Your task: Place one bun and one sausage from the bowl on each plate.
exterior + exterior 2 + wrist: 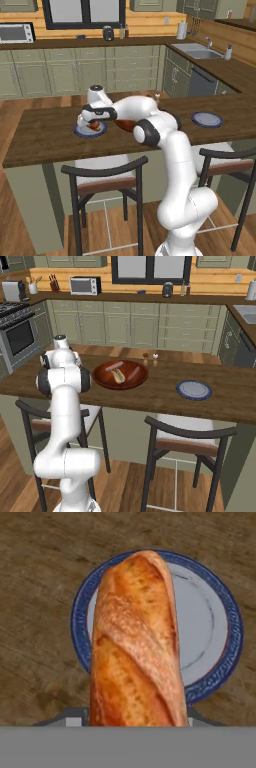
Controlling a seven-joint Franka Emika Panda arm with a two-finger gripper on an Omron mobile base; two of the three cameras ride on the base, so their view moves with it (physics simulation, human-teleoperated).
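Observation:
My gripper (90, 123) hangs just above the left plate (80, 132) and is shut on a long golden-brown bun (135, 642). In the hand view the bun stands on end over the blue-rimmed plate (225, 617), hiding its left half. The reddish-brown bowl (102, 377) sits mid-counter, holding another bun (119, 376) and two sausages (114, 366) (134, 372). From the left base view the bowl (127, 125) is mostly hidden behind my arm. The second plate (194, 390) (207, 119) lies bare to the right.
Two small shakers (150, 356) stand behind the bowl. Two stools (107, 175) (187, 438) are tucked under the near counter edge. A sink (197, 50) sits on the far counter at right.

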